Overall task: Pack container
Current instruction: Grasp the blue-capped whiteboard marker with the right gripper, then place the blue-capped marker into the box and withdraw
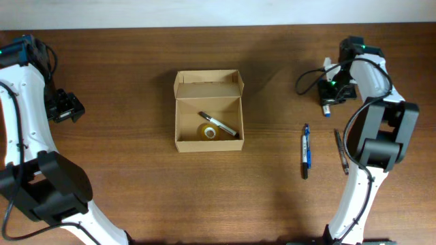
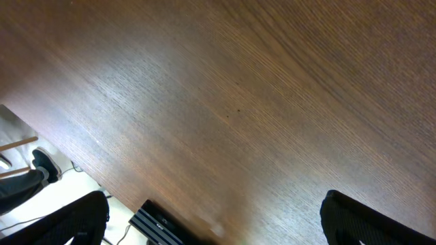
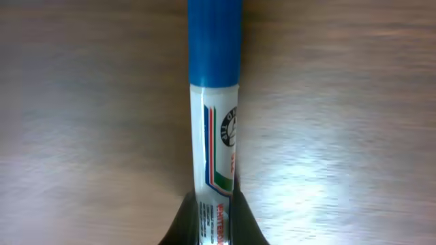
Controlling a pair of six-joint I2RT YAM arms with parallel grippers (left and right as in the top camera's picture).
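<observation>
Container sitting open at tabletop centre, already holding pen + prob. tape roll. Right fingers pinching blue-cap marker; left fingers spread, idling. Blue pen, dark pen lying outside, awaiting packing.

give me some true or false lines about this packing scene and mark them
1. The container's lid is open. True.
2. The container is empty. False: a pen and a yellowish roll lie inside.
3. The right gripper clamps a blue-capped marker. True.
4. One pen lies right of the container. False: two, a blue pen and a dark pen.
5. The left gripper holds a pen. False: its jaws are open and empty.
</observation>
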